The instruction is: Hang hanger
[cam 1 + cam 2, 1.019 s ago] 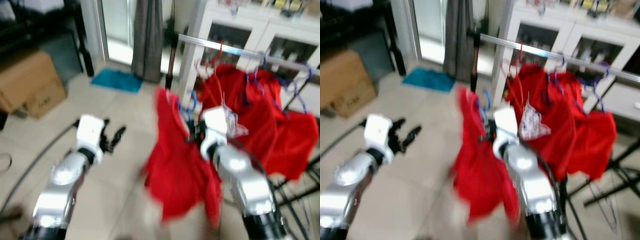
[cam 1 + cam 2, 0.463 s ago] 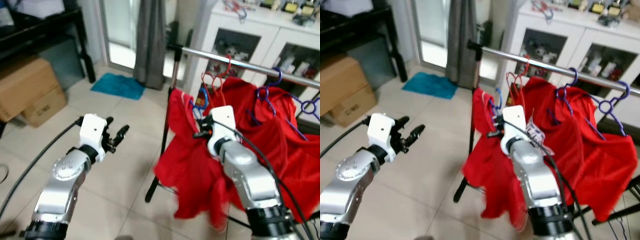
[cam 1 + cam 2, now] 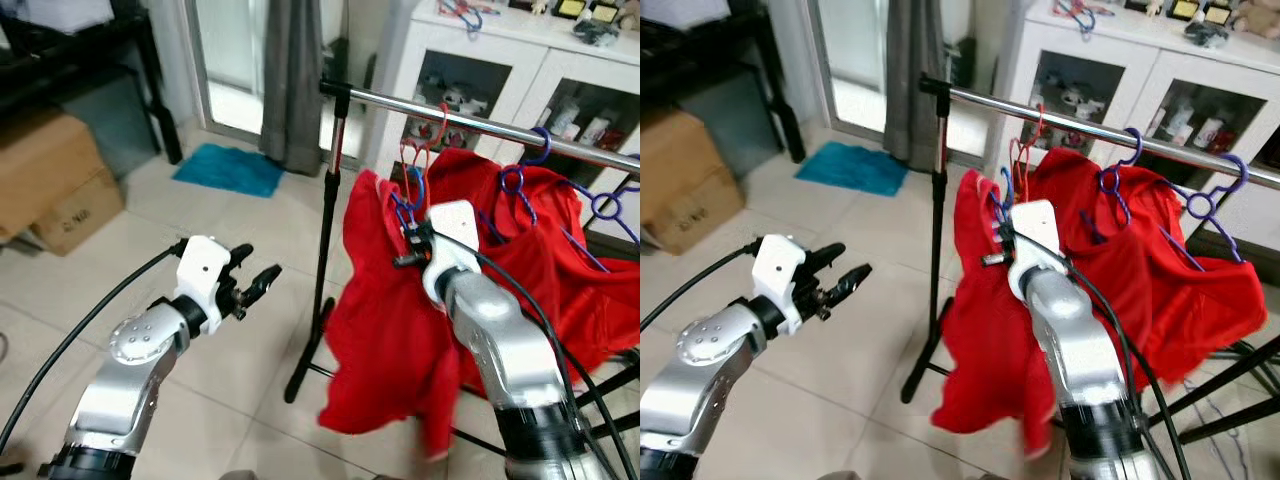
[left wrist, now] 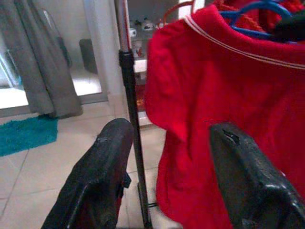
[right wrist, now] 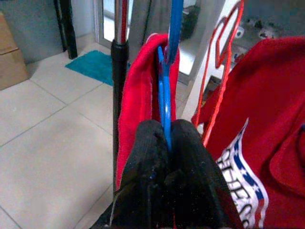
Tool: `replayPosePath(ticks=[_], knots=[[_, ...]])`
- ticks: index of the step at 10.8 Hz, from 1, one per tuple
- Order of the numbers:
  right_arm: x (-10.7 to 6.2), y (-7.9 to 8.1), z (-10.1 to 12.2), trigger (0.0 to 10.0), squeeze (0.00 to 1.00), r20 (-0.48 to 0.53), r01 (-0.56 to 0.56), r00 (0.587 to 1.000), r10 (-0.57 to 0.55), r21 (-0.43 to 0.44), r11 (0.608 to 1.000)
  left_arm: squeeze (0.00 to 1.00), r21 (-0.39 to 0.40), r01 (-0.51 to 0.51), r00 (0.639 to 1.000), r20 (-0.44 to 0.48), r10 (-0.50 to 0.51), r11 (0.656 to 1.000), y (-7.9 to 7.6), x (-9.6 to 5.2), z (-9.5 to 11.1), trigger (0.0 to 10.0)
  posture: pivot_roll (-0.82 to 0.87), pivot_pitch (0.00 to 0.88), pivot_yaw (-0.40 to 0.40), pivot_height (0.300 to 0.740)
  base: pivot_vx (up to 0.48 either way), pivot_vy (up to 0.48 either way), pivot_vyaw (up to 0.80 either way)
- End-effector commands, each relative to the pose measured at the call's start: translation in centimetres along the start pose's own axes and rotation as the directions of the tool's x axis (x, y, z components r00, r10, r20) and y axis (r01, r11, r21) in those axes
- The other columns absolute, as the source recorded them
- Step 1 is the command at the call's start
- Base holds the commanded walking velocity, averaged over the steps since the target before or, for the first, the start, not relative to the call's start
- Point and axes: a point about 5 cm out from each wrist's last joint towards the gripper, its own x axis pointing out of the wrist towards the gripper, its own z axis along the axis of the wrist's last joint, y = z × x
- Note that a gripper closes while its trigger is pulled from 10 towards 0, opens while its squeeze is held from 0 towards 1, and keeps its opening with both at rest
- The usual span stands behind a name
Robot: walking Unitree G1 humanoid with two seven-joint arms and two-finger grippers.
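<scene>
My right gripper [image 3: 407,240] is shut on a blue hanger [image 5: 165,95] that carries a red shirt [image 3: 385,340]. I hold it just below the chrome rail [image 3: 470,122] of a clothes rack, near the rail's left end. The hanger's blue hook [image 3: 411,193] rises beside a red hanger [image 3: 437,128] that hangs on the rail. Several more red garments [image 3: 545,250] on blue hangers [image 3: 525,165] hang along the rail to the right. My left gripper [image 3: 255,284] is open, held out over the floor left of the rack's black post [image 3: 325,250].
A white cabinet [image 3: 500,70] with glass doors stands behind the rack. A grey curtain [image 3: 290,80] hangs by a doorway, with a teal mat [image 3: 228,167] on the tiles. Cardboard boxes [image 3: 55,180] sit at the left. The rack's black legs [image 3: 600,400] spread at the right.
The picture has sharpened. My right gripper has moved the blue hanger and shirt nearer the rail. The left gripper stays open.
</scene>
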Motion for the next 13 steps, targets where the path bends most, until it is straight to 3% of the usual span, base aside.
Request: replayPosePath(ticks=[1,3,5,6,10,13], knots=[[0.5,-0.2,1.9,10.0,0.00,0.074,0.014,0.997,-0.013,-0.019,1.000,0.00,0.016,0.021,1.000,0.021,-0.021,1.000,-0.1,0.1,0.7,10.0,0.07,0.000,-0.042,0.740,0.000,0.000,0.00],[3.4,-0.8,4.6,10.0,0.00,0.100,0.072,0.993,-0.070,-0.023,0.997,0.00,0.020,0.085,0.996,0.034,-0.085,0.996,-0.4,0.3,1.4,10.0,0.08,0.000,-0.041,0.740,0.000,0.000,0.00],[5.1,-0.8,5.8,10.0,0.00,0.089,0.079,0.993,-0.077,-0.015,0.997,0.00,0.023,0.153,0.987,0.042,-0.154,0.988,-0.8,0.3,2.0,10.0,0.08,0.000,-0.037,0.740,0.000,0.000,0.00],[6.2,-1.1,6.8,10.0,0.00,0.084,0.101,0.991,-0.103,0.028,0.995,0.00,0.031,0.179,0.983,0.041,-0.181,0.983,-0.8,0.3,2.2,10.0,0.08,0.000,-0.035,0.740,0.000,0.000,0.00],[8.0,-1.9,9.8,10.0,0.00,0.083,0.154,0.983,-0.162,0.093,0.984,0.00,0.047,0.228,0.973,0.010,-0.229,0.972,-0.8,-0.5,2.4,10.0,0.08,0.000,-0.036,0.740,0.000,0.000,0.00],[8.3,-2.2,10.5,10.0,0.00,0.068,0.145,0.985,-0.157,0.150,0.978,0.00,0.069,0.248,0.969,-0.004,-0.248,0.966,-0.6,-1.0,2.9,10.0,0.11,0.000,-0.081,0.740,0.000,0.000,0.00]])
